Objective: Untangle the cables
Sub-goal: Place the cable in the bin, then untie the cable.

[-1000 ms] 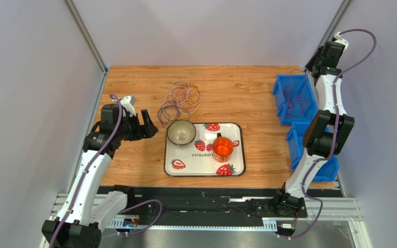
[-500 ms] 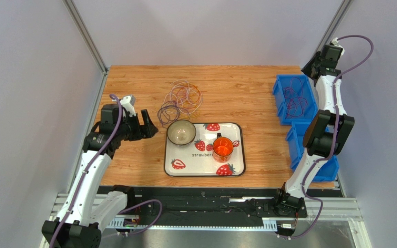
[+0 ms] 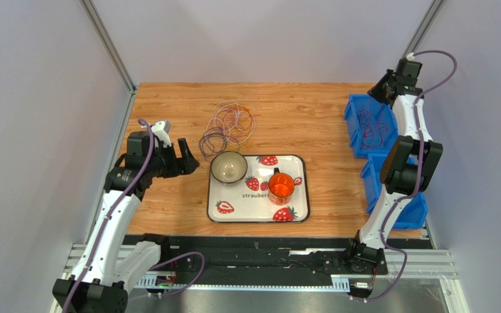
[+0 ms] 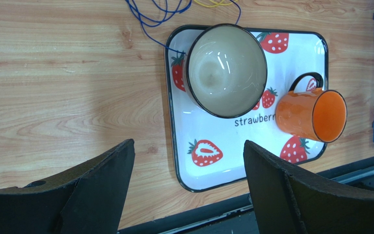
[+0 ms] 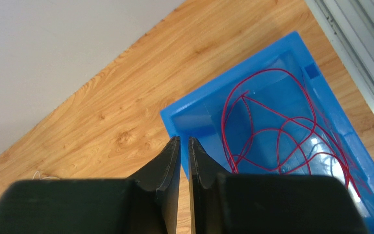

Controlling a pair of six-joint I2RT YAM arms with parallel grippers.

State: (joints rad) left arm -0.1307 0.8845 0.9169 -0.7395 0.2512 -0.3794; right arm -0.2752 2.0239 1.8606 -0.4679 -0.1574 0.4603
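Right jaws: pressed almost together with nothing between them.
Right gripper [image 5: 184, 142]: above the wooden table [image 5: 101, 117], at the corner of the blue bin [image 5: 196, 114].
Red loops [image 5: 272, 122]: lying inside that bin, just beside the fingertips and untouched.
Left jaws: spread wide, empty.
Left gripper [image 4: 188, 148]: above the left edge of the tray [image 4: 223, 163].
Cables [image 3: 228, 126]: a tangled pile on the wood beyond the bowl [image 4: 225, 68], apart from the left fingers.

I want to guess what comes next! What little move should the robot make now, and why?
Probably the left gripper should reach toward the cables on the table: it is open, empty and close to that tangled pile. The right gripper is shut, empty and far off, above the bin.
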